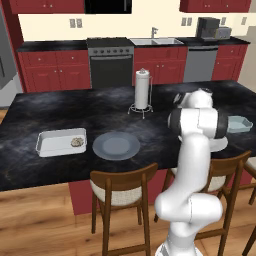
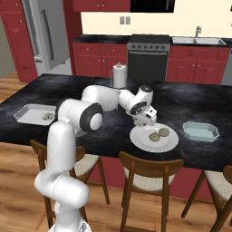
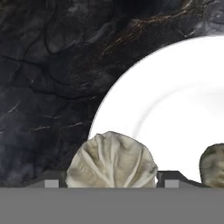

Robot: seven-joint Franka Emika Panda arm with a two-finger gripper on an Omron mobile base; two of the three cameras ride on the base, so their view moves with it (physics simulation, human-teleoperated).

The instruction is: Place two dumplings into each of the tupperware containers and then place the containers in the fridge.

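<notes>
My gripper [image 3: 111,183] is low over the left rim of a white plate [image 2: 141,141] and is shut on a tan dumpling [image 3: 112,161], whose sides fill the gap between the fingertips [image 3: 51,183]. In the right base view the gripper [image 2: 144,121] points down at the plate's edge, with two more dumplings [image 2: 154,136] [image 2: 164,132] lying on the plate. The white tupperware container [image 1: 52,143] at the island's left holds one dumpling [image 1: 77,142]. A pale blue-green container [image 2: 200,131] stands right of the plate. The grey fridge [image 2: 45,36] is at the back left.
A round grey plate [image 1: 116,145] lies beside the white tub. A paper towel holder [image 1: 142,90] stands mid-island. Wooden stools [image 1: 122,192] line the island's near edge. Stove, sink and red cabinets run along the back wall.
</notes>
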